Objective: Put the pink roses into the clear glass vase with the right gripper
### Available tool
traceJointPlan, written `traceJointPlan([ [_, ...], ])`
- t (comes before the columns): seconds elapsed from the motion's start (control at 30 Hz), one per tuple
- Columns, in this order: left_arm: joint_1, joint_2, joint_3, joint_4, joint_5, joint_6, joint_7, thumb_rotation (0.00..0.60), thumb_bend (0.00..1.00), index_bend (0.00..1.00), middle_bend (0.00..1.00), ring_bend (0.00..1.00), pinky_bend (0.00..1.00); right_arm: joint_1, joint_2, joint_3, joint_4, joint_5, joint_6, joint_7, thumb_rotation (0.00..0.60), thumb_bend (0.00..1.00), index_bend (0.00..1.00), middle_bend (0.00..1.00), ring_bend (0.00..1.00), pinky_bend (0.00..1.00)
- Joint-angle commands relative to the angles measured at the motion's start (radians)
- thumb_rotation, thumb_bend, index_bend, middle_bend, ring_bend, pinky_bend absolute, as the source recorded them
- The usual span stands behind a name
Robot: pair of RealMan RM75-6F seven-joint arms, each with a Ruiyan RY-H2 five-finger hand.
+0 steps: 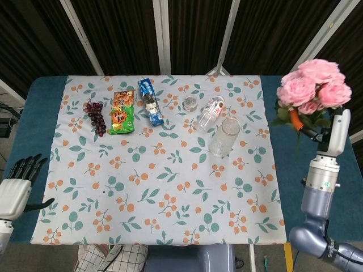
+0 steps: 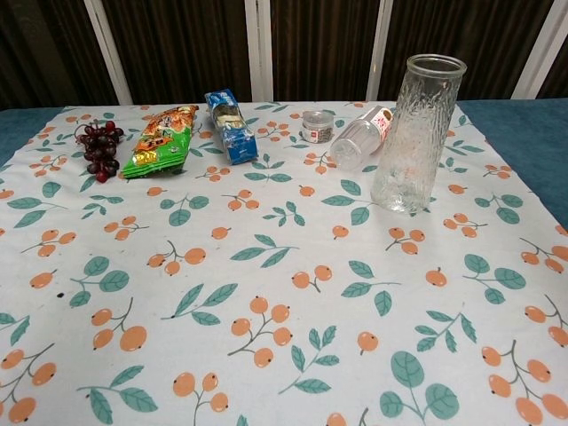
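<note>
My right hand [image 1: 334,133] is smooth pale plastic on a glossy metallic forearm, and the pink roses [image 1: 313,86] I hold look like soft matt fabric petals. The clear glass vase [image 2: 414,133] has a rough, textured wall. The tablecloth [image 2: 266,293] is matt printed cloth; the green snack bag [image 2: 160,139] is shiny foil.
</note>
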Motion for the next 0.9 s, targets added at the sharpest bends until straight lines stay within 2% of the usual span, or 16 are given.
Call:
traceJointPlan([
  [0.03,-0.001,0.0,0.0,0.0,-0.002,-0.003,0.0,0.6,0.0,0.0,0.0,0.0,0.0,0.058,-0.049,0.074,0.019,0.078,0.011,0.049,0.6,0.31,0.43,0.53,0.43,0.22],
  [0.2,-0.004,0.001,0.001,0.0,-0.004,-0.01,-0.003,0.6,0.0,0.0,0.0,0.0,0.0,0.143,-0.115,0.132,0.065,0.151,0.001,0.065,0.6,0.31,0.43,0.53,0.43,0.22],
  [0.33,-0.005,0.003,0.001,0.001,-0.007,-0.012,-0.007,0.6,0.0,0.0,0.0,0.0,0.0,0.217,-0.165,0.153,0.12,0.181,-0.011,0.054,0.6,0.31,0.43,0.53,0.43,0.22],
  [0.5,-0.006,0.004,0.001,0.002,-0.009,-0.016,-0.011,0.6,0.0,0.0,0.0,0.0,0.0,0.306,-0.231,0.148,0.21,0.191,-0.027,0.036,0.6,0.31,0.43,0.53,0.43,0.22],
  [0.6,-0.006,0.007,0.001,0.001,-0.014,-0.02,-0.016,0.6,0.0,0.0,0.0,0.0,0.0,0.335,-0.269,0.128,0.258,0.183,-0.026,0.037,0.6,0.31,0.43,0.53,0.43,0.22],
  [0.9,-0.008,0.012,0.0,-0.004,-0.027,-0.032,-0.025,0.6,0.0,0.0,0.0,0.0,0.0,0.41,-0.349,0.126,0.42,0.208,-0.066,0.064,0.6,0.31,0.43,0.53,0.42,0.22],
])
